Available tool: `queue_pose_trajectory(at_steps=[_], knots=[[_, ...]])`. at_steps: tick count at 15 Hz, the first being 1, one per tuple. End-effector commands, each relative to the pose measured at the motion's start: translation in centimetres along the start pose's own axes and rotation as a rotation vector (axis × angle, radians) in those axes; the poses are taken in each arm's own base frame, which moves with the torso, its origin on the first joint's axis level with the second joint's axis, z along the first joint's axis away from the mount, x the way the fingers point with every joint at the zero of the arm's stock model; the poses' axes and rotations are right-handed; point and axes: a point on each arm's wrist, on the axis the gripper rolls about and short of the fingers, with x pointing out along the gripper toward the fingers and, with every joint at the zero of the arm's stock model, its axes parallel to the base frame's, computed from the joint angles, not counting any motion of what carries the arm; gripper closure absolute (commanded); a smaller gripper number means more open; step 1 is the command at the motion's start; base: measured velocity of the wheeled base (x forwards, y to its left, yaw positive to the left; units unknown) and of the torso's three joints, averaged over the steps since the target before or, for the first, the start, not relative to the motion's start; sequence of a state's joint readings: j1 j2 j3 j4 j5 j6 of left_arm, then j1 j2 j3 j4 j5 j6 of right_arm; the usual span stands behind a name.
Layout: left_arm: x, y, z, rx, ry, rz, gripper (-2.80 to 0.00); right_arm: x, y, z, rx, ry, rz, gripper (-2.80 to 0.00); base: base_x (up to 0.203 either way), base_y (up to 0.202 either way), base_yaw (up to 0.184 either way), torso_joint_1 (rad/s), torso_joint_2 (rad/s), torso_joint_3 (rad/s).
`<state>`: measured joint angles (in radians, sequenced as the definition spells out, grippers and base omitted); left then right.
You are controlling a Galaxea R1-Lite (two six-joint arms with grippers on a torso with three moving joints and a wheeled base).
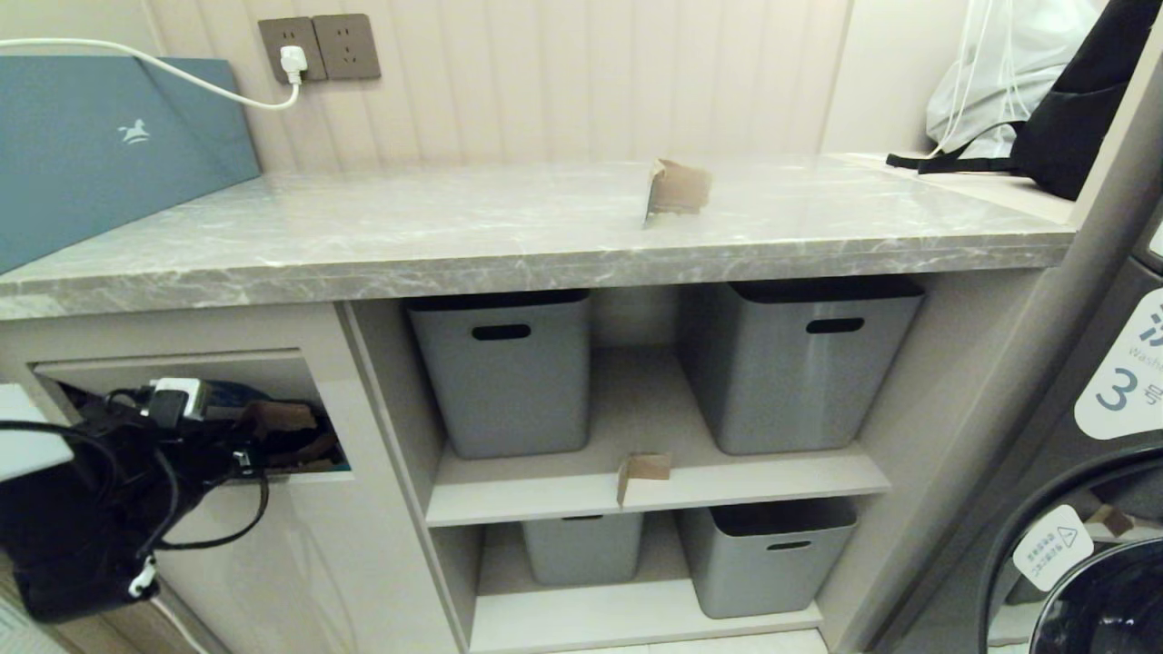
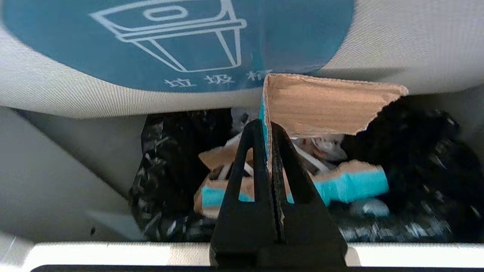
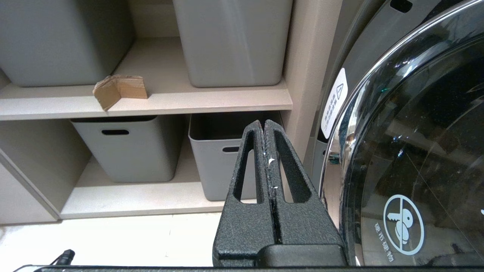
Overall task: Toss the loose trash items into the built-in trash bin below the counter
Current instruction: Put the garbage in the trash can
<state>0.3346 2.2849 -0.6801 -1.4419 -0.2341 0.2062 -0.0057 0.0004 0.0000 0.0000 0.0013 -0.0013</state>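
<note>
Black and close to the camera, the left gripper (image 2: pixel 267 126) has its two fingers pinched tight on the edge of a brown cardboard scrap (image 2: pixel 325 109). It holds this scrap inside the open mouth of the built-in trash bin (image 1: pixel 195 368), at the left end of the cabinet under the counter (image 1: pixel 509 245). The flap with the blue sticker (image 2: pixel 177 41) is pushed back just above the scrap. Below lies a black bag (image 2: pixel 416 170) with other rubbish in it.

So the step in hand looks like dropping the first scrap. Next, I think the fingers must let go so it falls into the bag, then the arm must pull out.

Further on, a second scrap (image 1: pixel 642 472) stands at the front edge of the middle shelf (image 1: pixel 772 481). The right gripper (image 3: pixel 264 128) waits low by the washing machine (image 3: pixel 408 151), its fingers together and holding nothing. Farthest off, a third scrap (image 1: pixel 677 189) stands on the counter, toward its front edge.
</note>
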Motion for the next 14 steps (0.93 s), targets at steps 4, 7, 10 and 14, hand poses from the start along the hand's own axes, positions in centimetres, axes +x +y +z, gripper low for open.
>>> queue_pose_trajectory(at_steps=[4,7,10,14], knots=[[2.2,0.0,0.1,0.003,-0.012,0.0,0.0,0.0,0.0,0.0,0.0,0.0,0.0,0.0,0.0,0.0,0.0,0.0,0.0,0.0],[2.5,-0.5,-0.1,0.004,-0.01,-0.016,0.0,0.0,0.0,0.0,0.0,0.0,0.0,0.0,0.0,0.0,0.0,0.0,0.0,0.0],[2.5,-0.5,0.1,0.0,-0.016,-0.016,0.0,0.0,0.0,0.0,0.0,0.0,0.0,0.0,0.0,0.0,0.0,0.0,0.0,0.0],[2.3,-0.5,0.3,0.0,-0.013,-0.015,-2.8,0.0,0.0,0.0,0.0,0.0,0.0,0.0,0.0,0.0,0.0,0.0,0.0,0.0]])
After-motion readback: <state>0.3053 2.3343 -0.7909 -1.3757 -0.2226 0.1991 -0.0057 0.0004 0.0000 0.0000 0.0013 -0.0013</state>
